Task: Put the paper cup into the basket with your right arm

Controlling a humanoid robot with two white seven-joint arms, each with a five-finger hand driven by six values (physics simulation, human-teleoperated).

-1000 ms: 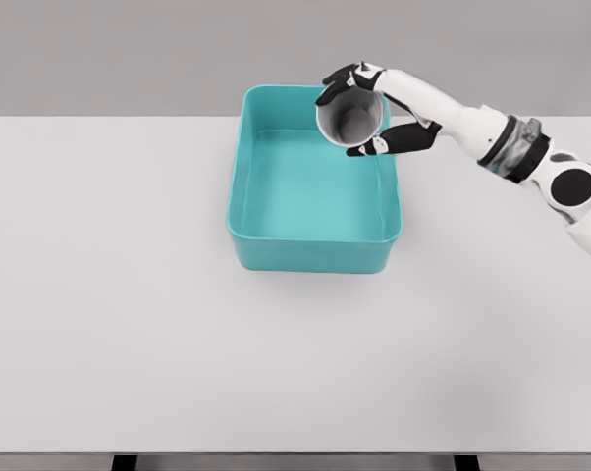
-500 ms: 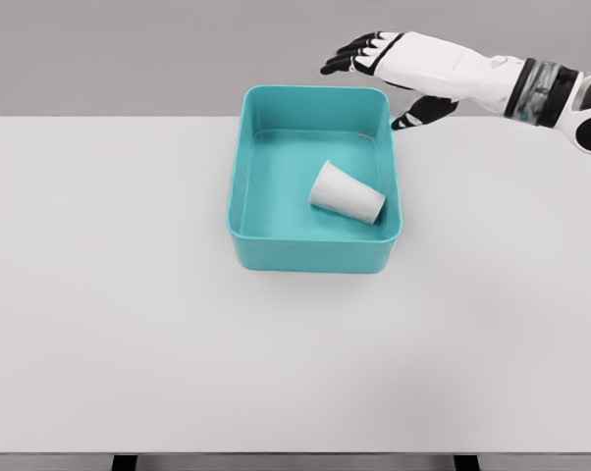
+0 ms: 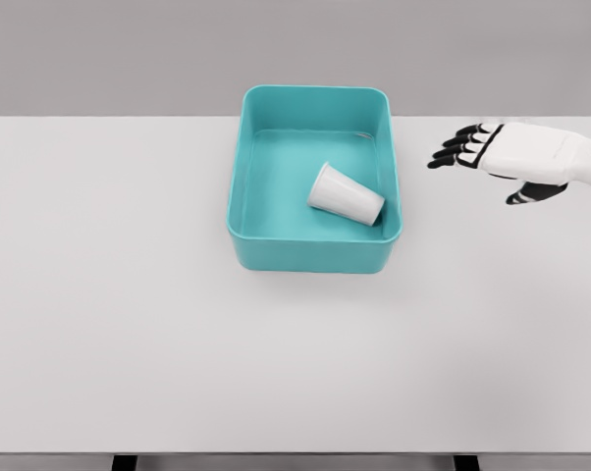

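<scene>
head view: paper cup (image 3: 346, 195) against basket (image 3: 239, 175) wall

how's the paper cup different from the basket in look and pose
The paper cup is white; the basket is teal. The paper cup is round and tapered, while the basket is rectangular with rounded corners. The paper cup lies tipped on its side, but the basket sits upright with its opening facing up. The paper cup is much the smaller and lies inside the basket, near its right wall. Both are open-topped containers, and neither is being held.
</scene>
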